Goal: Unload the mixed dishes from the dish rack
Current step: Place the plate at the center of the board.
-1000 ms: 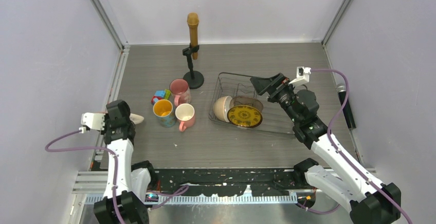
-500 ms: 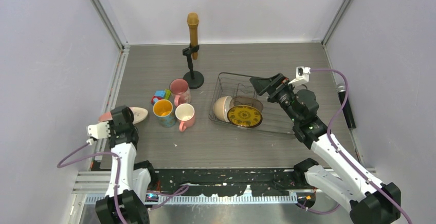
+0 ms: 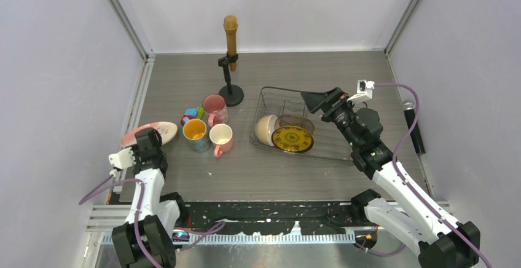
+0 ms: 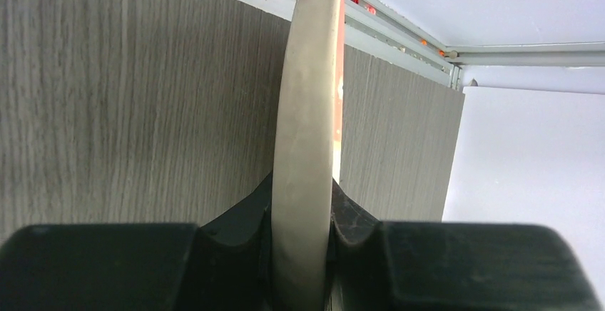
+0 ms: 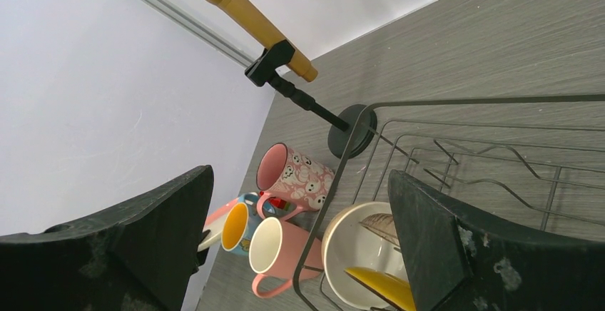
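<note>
- While pinching the large pink-and-cream plate (image 4: 307, 111) at the grey table's (image 3: 276, 176) left, the left gripper (image 4: 303, 211) is probably placing it; next, letting go
- Beyond, the spread-open right gripper (image 3: 317, 101) is hovering above the black wire dish rack (image 5: 456, 100)

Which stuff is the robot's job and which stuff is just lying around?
Job: dish rack; large plate, gripped by the left gripper; yellow patterned plate, cream bowl and brownish bowl in the rack; pink patterned mug, yellow-inside mug and plain pink mug on the table.

Just lying about: microphone on its stand; toy blocks; black microphone by the right wall.
</note>
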Robot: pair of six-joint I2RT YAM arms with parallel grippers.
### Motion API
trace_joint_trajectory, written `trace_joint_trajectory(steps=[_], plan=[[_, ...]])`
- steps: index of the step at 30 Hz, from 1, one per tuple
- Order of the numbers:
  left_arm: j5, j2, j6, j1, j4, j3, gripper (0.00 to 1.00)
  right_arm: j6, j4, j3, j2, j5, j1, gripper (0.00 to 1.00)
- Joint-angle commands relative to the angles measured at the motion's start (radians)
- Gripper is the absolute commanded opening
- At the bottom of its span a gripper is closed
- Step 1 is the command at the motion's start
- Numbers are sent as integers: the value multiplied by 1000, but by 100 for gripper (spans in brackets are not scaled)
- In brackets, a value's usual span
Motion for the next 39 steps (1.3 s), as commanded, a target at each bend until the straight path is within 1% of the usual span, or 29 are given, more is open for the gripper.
trace_joint_trajectory(steps=[1,8,12,15,18,22,25,27,31,36,39], plan=[[18,59,25,3,-65,-34,2,-29,16,14,-24,23,5,99],[50,118,21,3,-62,-51,5,-27,11,12,-20,28,5,99],[83,143,15,3,-43,-71,13,-28,11,10,-21,33,5,99],[96,158,9,4,-45,-75,14,-24,13,8,-20,35,5,99],[102,170,8,3,-54,-74,19,-24,13,6,-19,34,5,99],[106,172,2,3,-71,-75,23,-22,14,2,-21,36,5,99],[109,172,-4,2,-80,-80,24,-21,15,0,-21,36,4,99],[109,170,-9,3,-82,-88,29,-19,16,0,-20,35,5,99],[110,163,-12,3,-86,-96,31,-18,17,-2,-20,34,5,99],[115,155,-12,3,-98,-99,40,-16,19,-5,-21,34,5,99],[118,151,-13,3,-108,-100,43,-15,19,-5,-21,32,5,99]])
